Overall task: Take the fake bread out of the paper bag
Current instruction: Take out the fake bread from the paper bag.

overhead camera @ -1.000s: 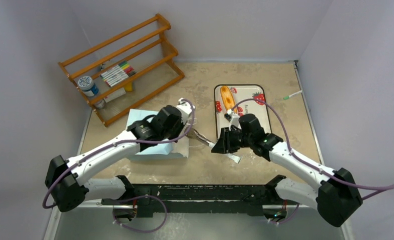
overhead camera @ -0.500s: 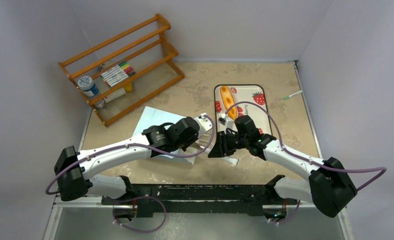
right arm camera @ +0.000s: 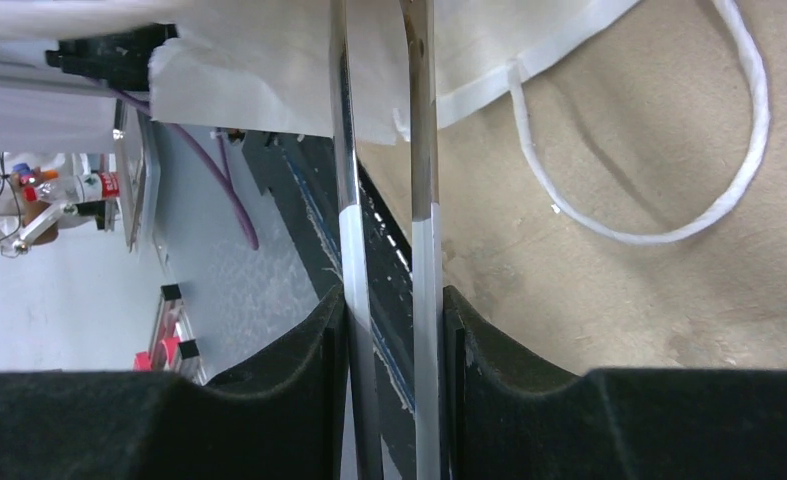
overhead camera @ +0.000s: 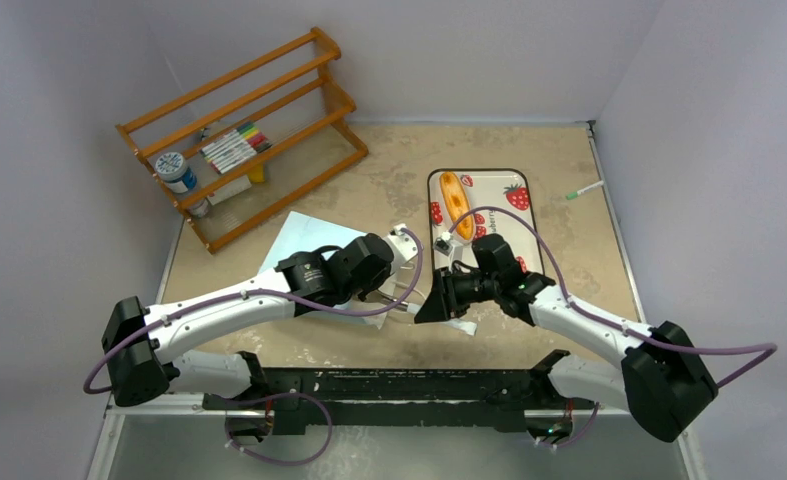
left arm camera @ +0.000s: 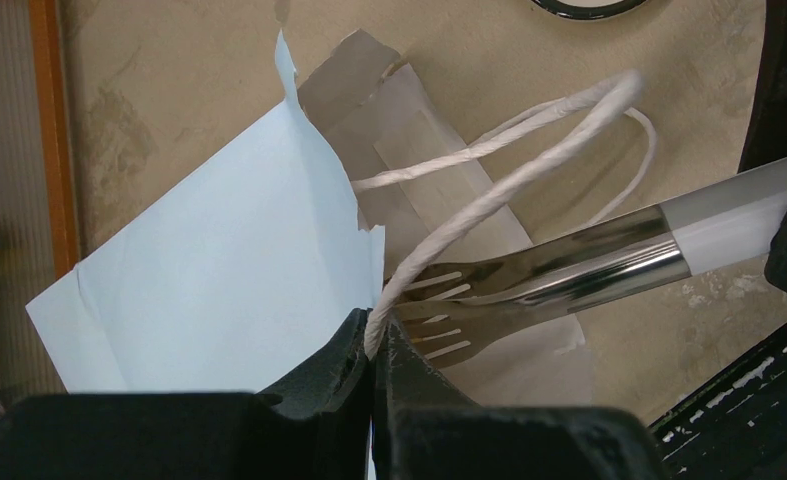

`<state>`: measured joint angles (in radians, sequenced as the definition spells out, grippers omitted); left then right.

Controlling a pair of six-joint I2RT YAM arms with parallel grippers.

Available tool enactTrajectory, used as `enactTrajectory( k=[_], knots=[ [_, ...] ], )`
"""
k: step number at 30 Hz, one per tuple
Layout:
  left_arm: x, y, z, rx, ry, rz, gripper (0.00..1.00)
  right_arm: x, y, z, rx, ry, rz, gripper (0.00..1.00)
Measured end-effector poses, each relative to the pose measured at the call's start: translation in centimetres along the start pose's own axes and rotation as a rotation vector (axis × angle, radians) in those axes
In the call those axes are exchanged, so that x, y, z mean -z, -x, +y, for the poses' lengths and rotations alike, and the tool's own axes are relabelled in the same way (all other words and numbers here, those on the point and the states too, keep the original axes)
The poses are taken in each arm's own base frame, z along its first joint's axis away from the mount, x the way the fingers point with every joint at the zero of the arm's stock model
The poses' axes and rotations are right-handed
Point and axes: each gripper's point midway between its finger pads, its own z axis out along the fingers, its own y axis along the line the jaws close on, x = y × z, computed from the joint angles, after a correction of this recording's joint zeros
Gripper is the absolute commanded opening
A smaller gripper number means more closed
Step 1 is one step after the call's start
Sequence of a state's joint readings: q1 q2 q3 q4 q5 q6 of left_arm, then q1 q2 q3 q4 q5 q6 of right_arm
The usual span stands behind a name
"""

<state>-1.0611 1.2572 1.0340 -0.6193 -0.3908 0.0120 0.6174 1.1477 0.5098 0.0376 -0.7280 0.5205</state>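
Observation:
The light blue paper bag lies flat at mid-left, its mouth towards the right; it also shows in the left wrist view. My left gripper is shut on one white string handle at the bag's mouth. My right gripper is shut on metal tongs, whose forked tips sit at the bag's opening. A golden long loaf lies on the strawberry-print tray. The other bread pieces are hidden.
A wooden rack with markers and a jar stands at the back left. A green-tipped pen lies at the right edge. A black rail runs along the near edge.
My left gripper has moved a little at the bag's mouth, and the bag has shifted and turned. My right gripper with the tongs has moved left and nearer.

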Motion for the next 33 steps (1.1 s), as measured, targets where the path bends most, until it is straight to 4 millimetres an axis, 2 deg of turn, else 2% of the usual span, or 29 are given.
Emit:
enactTrajectory(
  k=[10, 33],
  knots=[
    [-0.3, -0.1, -0.1, -0.001, 0.002, 0.01, 0.0, 0.7, 0.2, 1.6, 0.036, 0.057, -0.014, 0.32],
    [-1.2, -0.4, -0.4, 0.005, 0.012, 0.032, 0.0, 1.4, -0.3, 3.1, 0.031, 0.096, 0.031, 0.34]
  ],
)
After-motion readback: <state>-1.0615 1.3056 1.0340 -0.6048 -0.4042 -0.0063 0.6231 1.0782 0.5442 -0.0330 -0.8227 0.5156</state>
